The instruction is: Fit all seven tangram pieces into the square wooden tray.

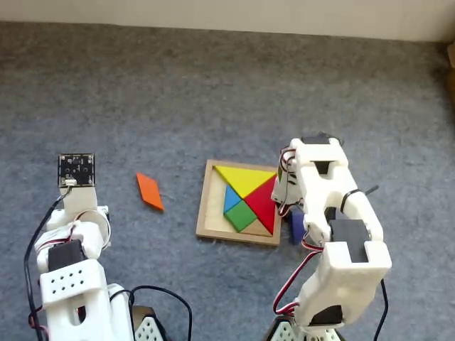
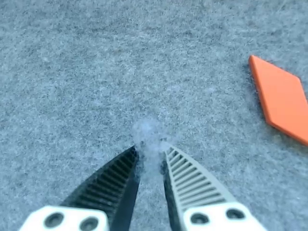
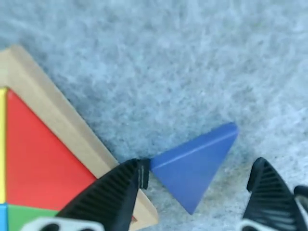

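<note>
Grey carpet (image 1: 213,78) all over the table on my feed. The right arm (image 1: 334,234) sits right up against the wooden tray (image 1: 204,207), on its robot-right side. Its right gripper (image 3: 201,168) has its fingers spread wide either side of the dark blue triangle (image 3: 192,163), which lies flat on the carpet just beside the tray's edge, not pinched. The tray holds a yellow triangle (image 1: 245,179), a red triangle (image 1: 263,202), a green piece (image 1: 242,214) and a light blue piece (image 1: 232,199), with bare wood along the opposite side. Off that side lies the orange parallelogram (image 1: 149,191). Farther from the tray, the left gripper (image 2: 150,153) is low over carpet, fingers nearly pressed together on nothing.
</note>
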You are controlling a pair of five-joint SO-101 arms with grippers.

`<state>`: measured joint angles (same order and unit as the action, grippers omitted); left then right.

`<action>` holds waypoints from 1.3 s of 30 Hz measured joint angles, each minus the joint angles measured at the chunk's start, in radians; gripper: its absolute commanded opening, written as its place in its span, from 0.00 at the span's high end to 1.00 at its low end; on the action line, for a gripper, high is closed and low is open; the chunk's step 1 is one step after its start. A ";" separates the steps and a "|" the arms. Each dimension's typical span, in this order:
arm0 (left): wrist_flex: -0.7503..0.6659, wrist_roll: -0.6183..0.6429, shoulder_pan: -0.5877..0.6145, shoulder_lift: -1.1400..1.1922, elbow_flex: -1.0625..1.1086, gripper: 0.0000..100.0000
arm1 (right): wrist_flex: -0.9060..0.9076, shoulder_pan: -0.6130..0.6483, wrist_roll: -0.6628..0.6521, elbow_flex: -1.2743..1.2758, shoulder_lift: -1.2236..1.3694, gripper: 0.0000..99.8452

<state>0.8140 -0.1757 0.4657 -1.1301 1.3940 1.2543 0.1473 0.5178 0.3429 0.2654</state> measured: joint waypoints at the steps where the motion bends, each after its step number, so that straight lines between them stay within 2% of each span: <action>1: 0.000 0.000 0.000 0.000 0.000 0.93 | 0.000 0.000 0.000 0.000 0.000 0.67; 39: 0.000 0.000 0.000 0.000 0.000 0.93 | 0.011 -0.003 0.000 -0.072 0.012 0.67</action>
<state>0.8140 -0.1757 0.4657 -1.1301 1.3940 1.2651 0.1442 0.5178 0.2708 0.2777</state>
